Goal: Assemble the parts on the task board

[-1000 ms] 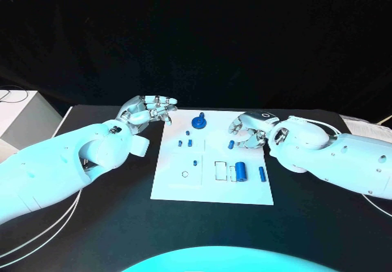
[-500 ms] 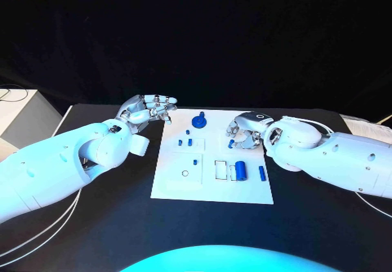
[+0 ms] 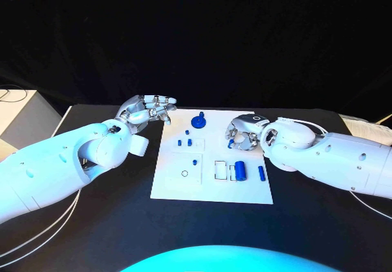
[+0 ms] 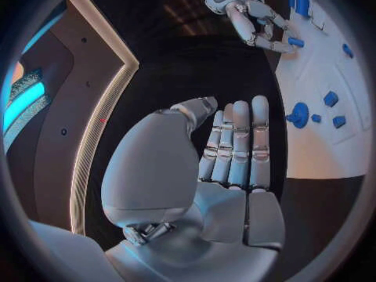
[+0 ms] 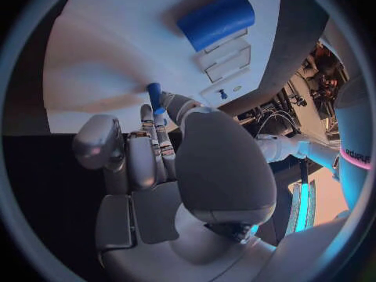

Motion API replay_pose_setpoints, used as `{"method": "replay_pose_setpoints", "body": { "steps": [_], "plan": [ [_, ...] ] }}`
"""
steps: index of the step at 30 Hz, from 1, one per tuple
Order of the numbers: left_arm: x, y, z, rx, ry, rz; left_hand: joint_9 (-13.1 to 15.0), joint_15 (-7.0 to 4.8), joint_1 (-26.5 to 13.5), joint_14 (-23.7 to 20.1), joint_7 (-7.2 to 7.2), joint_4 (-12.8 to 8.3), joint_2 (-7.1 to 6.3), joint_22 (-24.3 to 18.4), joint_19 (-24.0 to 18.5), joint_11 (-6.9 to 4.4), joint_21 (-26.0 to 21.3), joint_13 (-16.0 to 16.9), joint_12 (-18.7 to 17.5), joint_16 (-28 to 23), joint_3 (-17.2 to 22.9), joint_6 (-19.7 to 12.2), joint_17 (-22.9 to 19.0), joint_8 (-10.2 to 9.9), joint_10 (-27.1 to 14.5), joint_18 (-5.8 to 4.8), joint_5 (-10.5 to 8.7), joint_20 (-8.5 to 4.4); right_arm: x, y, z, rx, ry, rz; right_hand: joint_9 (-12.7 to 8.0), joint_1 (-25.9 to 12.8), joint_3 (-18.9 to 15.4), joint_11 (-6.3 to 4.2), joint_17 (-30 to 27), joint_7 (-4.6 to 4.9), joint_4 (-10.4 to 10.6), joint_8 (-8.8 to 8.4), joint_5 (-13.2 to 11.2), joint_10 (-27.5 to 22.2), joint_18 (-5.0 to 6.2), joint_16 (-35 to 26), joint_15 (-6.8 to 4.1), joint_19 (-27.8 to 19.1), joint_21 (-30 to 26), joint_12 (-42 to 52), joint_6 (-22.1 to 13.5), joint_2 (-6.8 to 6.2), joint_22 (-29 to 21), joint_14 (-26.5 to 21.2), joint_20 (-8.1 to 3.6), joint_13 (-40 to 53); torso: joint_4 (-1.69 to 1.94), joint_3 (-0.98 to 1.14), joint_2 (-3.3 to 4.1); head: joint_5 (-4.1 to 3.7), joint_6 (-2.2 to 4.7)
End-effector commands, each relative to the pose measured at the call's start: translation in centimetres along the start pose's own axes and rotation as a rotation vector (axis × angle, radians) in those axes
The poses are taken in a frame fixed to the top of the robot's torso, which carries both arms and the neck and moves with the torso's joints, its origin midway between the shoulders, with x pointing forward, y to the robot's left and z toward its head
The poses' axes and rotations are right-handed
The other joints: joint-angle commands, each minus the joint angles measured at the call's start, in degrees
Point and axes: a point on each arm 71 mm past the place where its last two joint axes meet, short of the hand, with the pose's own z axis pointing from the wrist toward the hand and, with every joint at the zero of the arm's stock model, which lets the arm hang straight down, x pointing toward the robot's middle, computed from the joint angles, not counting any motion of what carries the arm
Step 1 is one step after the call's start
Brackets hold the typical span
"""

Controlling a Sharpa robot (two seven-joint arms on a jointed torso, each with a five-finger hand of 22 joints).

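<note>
Two arms reach over the black table [image 3: 98, 226], and the right one does the work. Its right hand [image 3: 244, 136] sits over the task board [image 3: 208, 190] towards the board's far right corner, a little nearer the robot than the left hand [image 3: 152, 110], which hangs at the far left corner, fingers straight and together, holding nothing.

Second largest of the parts is the knob [image 3: 199, 120] standing near the far edge, between the two hands; largest is the cylinder [image 3: 241, 169], lying near the right edge with its long axis running far-to-near.

Smaller, and the one that counts, is the small peg [image 5: 154, 96], pinched at the right hand's fingertips [image 5: 165, 109]. Its long axis continues the fingers' line, free end pointing away from the palm towards the board's white face. I judge seating it calls for a short descent.
</note>
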Motion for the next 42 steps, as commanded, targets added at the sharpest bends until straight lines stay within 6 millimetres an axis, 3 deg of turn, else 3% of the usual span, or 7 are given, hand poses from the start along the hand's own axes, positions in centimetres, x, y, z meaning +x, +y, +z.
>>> {"method": "replay_pose_setpoints", "body": {
  "steps": [1, 14, 16, 17, 26, 38, 42],
  "plan": [
    [0.2, 0.0, 0.0, 0.005, 0.015, -0.010, -0.1, 0.10, -0.1, 0.0, 0.30, 0.0, 0.46, 0.0, 0.2, -0.12, -0.1, 0.0, 0.2, -0.3, -0.2, 0.0, -0.1, 0.1, -0.4, 0.84, -0.05, -0.02, 0.5, 0.0, 0.1, 0.004, 0.029, -0.019, 0.1, -0.1, 0.6, 0.02, 0.0, 0.15, -0.1, 0.27, 0.2, 0.5, -0.44, 0.3, -0.23, 0.5, 0.1, -0.3, 0.5, -0.69, 0.1, 1.8, 0.09, -0.1, 0.08, 0.03, 0.01, 0.04, -0.07],
    [0.1, 0.0, 0.0, 0.003, 0.013, -0.009, -0.1, 0.11, -0.2, 0.0, 0.31, 0.2, 0.51, -0.1, 0.2, -0.11, -0.2, 0.1, 0.2, -0.3, -0.3, 0.0, -0.1, 0.2, -0.4, 0.83, -0.06, -0.01, 0.7, 0.1, 0.1, 0.005, 0.024, -0.021, 0.6, -0.5, 3.4, -0.47, 0.1, -0.26, -0.2, 1.16, 0.2, 2.9, -0.49, 0.6, -0.59, 0.6, 0.6, -0.1, 2.1, -0.71, 0.7, 1.8, -0.14, 0.2, -0.03, 0.02, 0.00, 0.04, -0.05],
    [0.1, 0.0, 0.0, 0.003, 0.012, -0.009, -0.1, 0.11, -0.2, 0.0, 0.31, 0.2, 0.51, -0.1, 0.2, -0.11, -0.2, 0.1, 0.2, -0.3, -0.3, 0.0, -0.1, 0.2, -0.4, 0.83, -0.06, -0.01, 0.7, 0.1, 0.1, 0.007, 0.018, -0.022, 1.0, -0.3, 4.5, -0.80, 0.1, -0.51, -0.6, 1.63, -0.6, 4.3, -0.56, 0.8, -0.90, 0.7, 1.0, 0.1, 2.8, -0.32, 1.2, 1.9, -0.37, 0.4, 0.00, 0.01, 0.00, 0.00, -0.04],
    [0.1, 0.0, 0.0, 0.003, 0.012, -0.009, -0.1, 0.11, -0.2, 0.0, 0.31, 0.2, 0.51, -0.1, 0.2, -0.11, -0.2, 0.1, 0.2, -0.3, -0.3, 0.0, -0.1, 0.2, -0.4, 0.83, -0.06, -0.01, 0.7, 0.0, 0.1, 0.007, 0.012, -0.023, 1.2, -0.2, 5.5, -0.98, 0.1, -0.62, -0.9, 1.90, -2.1, 5.0, -0.61, 0.8, -1.06, 0.7, 1.2, 0.0, 3.1, -0.09, 1.5, 1.9, -0.53, 0.5, 0.01, 0.01, 0.01, -0.01, -0.03],
    [0.1, 0.0, 0.0, 0.002, 0.012, -0.009, -0.1, 0.11, -0.2, 0.0, 0.31, 0.2, 0.51, -0.1, 0.2, -0.11, -0.2, 0.1, 0.2, -0.3, -0.3, 0.0, -0.1, 0.2, -0.4, 0.83, -0.06, -0.01, 0.1, 0.4, -0.1, -0.011, -0.073, -0.010, 3.0, 0.5, 8.6, -2.30, 0.4, -1.45, -3.6, 4.33, -3.2, 9.6, -0.89, 1.3, -2.06, 1.1, 2.8, 0.7, 5.3, 2.19, 3.3, 2.0, -1.43, 1.7, -0.02, 0.01, 0.02, -0.03, 0.01],
    [0.0, 0.1, 0.0, -0.001, 0.012, -0.010, -0.1, 0.11, -0.2, 0.0, 0.31, 0.2, 0.51, -0.1, 0.2, -0.11, -0.2, 0.1, 0.2, -0.3, -0.3, 0.0, -0.1, 0.2, -0.4, 0.83, -0.06, -0.01, -1.5, 1.2, -1.5, -0.015, -0.181, 0.078, 3.7, 0.1, 9.3, -2.51, 0.5, -1.61, -4.5, 4.97, -3.0, 10.4, -0.95, 1.4, -2.27, 1.2, 3.1, 0.6, 5.4, 2.13, 3.7, 2.0, -1.66, 2.1, -0.01, -0.03, -0.09, 0.25, -0.01],
    [0.0, 0.1, 0.0, -0.002, 0.011, -0.010, -0.1, 0.11, -0.2, 0.0, 0.31, 0.2, 0.51, -0.1, 0.2, -0.11, -0.2, 0.1, 0.2, -0.3, -0.3, 0.0, -0.1, 0.2, -0.4, 0.83, -0.06, -0.01, -2.4, 2.2, -2.0, -0.040, -0.198, 0.101, 3.8, 0.1, 9.4, -2.52, 0.5, -1.61, -4.6, 5.05, -2.9, 10.4, -0.95, 1.4, -2.28, 1.1, 3.1, 0.6, 5.4, 2.08, 3.7, 2.0, -1.68, 2.2, -0.17, -0.07, -0.14, 0.44, 0.02]
  ]
}}
